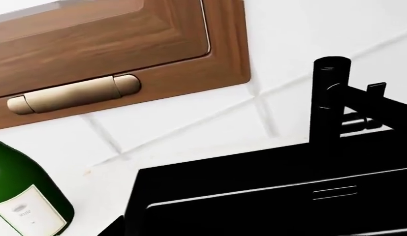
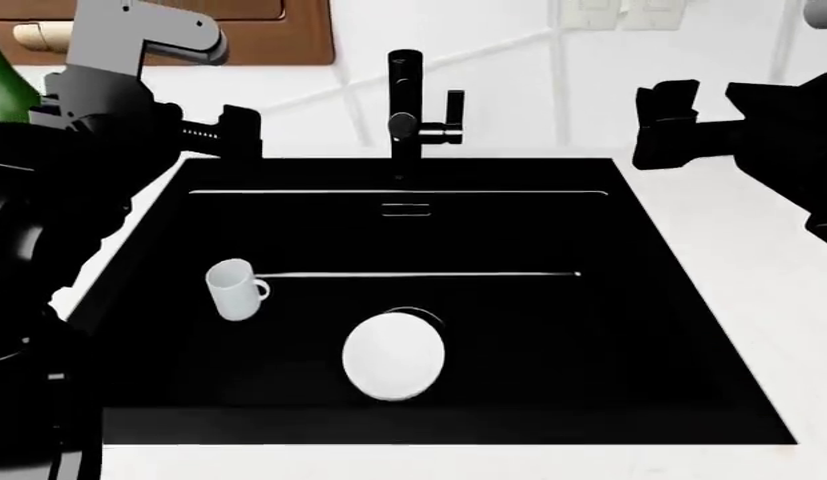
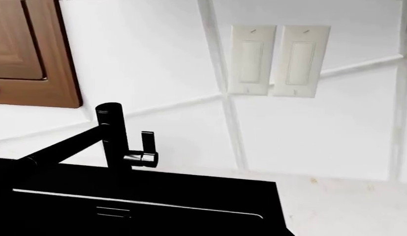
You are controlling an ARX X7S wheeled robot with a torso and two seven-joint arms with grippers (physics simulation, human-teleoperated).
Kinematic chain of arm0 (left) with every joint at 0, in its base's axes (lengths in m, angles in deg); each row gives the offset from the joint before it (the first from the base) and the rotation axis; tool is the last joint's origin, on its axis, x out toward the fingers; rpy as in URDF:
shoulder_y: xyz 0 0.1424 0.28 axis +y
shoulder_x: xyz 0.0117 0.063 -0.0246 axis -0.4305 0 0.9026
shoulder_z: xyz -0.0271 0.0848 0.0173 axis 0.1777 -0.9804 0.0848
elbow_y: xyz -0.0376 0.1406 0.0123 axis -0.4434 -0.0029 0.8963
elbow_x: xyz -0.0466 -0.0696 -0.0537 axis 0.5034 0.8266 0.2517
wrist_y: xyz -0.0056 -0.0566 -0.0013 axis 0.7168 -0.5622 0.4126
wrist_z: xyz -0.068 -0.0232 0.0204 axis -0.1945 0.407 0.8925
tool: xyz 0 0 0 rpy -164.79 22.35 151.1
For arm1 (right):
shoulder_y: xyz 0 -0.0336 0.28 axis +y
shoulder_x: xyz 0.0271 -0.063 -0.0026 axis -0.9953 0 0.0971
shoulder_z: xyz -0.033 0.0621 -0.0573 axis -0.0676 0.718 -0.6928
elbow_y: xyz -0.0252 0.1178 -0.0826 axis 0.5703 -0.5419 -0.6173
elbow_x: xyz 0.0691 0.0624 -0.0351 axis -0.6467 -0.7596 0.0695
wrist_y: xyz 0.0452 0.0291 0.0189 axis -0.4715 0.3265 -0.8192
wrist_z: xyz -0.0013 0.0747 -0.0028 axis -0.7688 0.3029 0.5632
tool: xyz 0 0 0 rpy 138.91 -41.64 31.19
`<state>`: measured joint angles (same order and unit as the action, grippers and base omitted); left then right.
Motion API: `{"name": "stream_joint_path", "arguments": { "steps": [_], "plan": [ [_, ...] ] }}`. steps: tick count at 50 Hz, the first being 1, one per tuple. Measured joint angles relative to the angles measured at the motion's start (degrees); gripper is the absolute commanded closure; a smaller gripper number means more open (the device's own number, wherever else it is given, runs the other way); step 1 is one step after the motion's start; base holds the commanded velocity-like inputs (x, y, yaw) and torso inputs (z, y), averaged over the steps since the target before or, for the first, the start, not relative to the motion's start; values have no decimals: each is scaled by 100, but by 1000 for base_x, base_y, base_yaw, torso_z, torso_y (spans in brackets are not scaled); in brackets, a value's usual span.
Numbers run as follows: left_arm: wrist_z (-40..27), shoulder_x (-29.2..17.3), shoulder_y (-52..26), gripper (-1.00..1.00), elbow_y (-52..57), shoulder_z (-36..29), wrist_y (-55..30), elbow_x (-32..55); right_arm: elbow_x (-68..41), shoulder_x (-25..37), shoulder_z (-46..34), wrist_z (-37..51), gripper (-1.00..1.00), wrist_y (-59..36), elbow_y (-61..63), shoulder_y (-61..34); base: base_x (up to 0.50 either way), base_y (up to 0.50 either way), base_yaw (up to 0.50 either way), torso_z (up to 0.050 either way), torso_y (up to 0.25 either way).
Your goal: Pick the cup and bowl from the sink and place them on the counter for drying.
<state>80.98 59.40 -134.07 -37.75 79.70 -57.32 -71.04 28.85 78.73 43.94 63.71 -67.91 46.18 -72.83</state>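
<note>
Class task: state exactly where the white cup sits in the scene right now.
In the head view, the cup stands upright on the floor of the sink, on its left side, apart from the bowl, which lies to its right and nearer the camera.

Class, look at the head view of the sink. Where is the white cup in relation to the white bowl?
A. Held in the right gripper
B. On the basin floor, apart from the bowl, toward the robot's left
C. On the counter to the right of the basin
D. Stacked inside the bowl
B: the cup lies in the sink with a dark gap between it and the bowl, on the robot's left.
</note>
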Motion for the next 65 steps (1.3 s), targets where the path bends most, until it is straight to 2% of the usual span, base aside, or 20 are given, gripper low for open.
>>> {"name": "stream_joint_path", "arguments": {
  "steps": [30, 45, 55, 65],
  "plan": [
    [-47, -44, 121, -100, -65, -49, 138, 51, -301, 94, -93, 261, -100, 36, -115, -136, 267, 0, 0, 0, 1],
    [-179, -30, 223, -100, -144, -83, 202, -7, -476, 131, -45, 446, -100, 52, -145, -43, 88, 0, 0, 0, 1],
    [-370, 59, 418, -100, -122, -106, 106, -70, -627, 125, 29, 618, -100, 26, -208, 16, 0, 0, 0, 0, 0],
    [-753, 400, 786, -100, -119, 157, -149, -168, -695, 150, 87, 683, -100, 172, -236, 196, 0, 0, 0, 0, 0]
  ]
}}
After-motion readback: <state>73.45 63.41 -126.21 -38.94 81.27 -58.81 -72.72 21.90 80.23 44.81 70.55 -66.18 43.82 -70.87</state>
